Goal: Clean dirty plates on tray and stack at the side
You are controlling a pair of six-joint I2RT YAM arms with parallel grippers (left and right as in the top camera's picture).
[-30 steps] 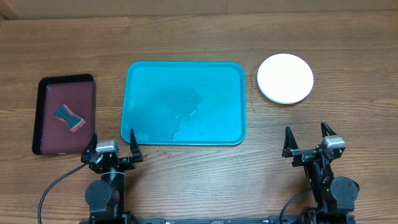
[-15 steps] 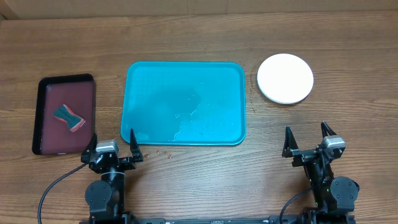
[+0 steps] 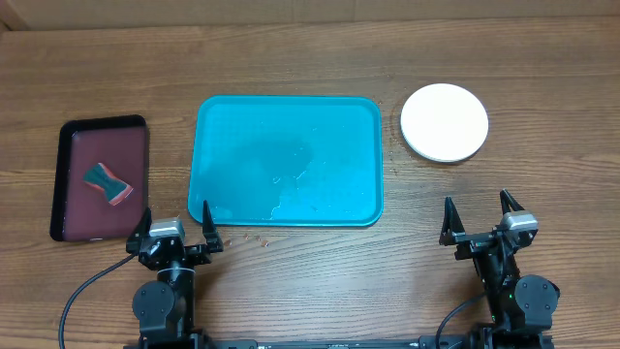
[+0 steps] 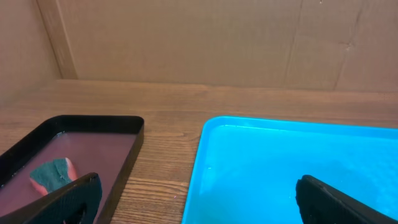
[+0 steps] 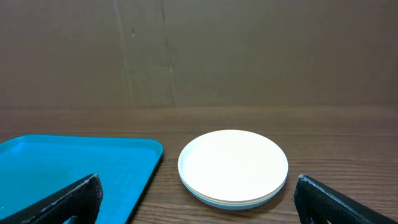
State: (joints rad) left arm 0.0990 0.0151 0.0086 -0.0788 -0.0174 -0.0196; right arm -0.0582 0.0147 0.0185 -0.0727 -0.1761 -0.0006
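Note:
The teal-blue tray (image 3: 288, 160) lies in the middle of the table with nothing on it but some wet smears. To its right the plates (image 3: 445, 122) sit in one stack on the wood, a white one on top; in the right wrist view the stack of plates (image 5: 233, 167) shows thin yellow-green and light blue edges underneath. My left gripper (image 3: 176, 233) stands open at the tray's near left corner, holding nothing. My right gripper (image 3: 480, 221) is open and empty, near the table's front edge, below the stack. The tray (image 4: 292, 168) fills the right of the left wrist view.
A dark maroon, black-rimmed tray (image 3: 102, 177) lies left of the teal one and holds a teal and pink sponge (image 3: 107, 183). A few tiny red crumbs (image 3: 257, 236) lie on the wood by the teal tray's near edge. A cardboard wall (image 5: 199, 50) runs behind the table.

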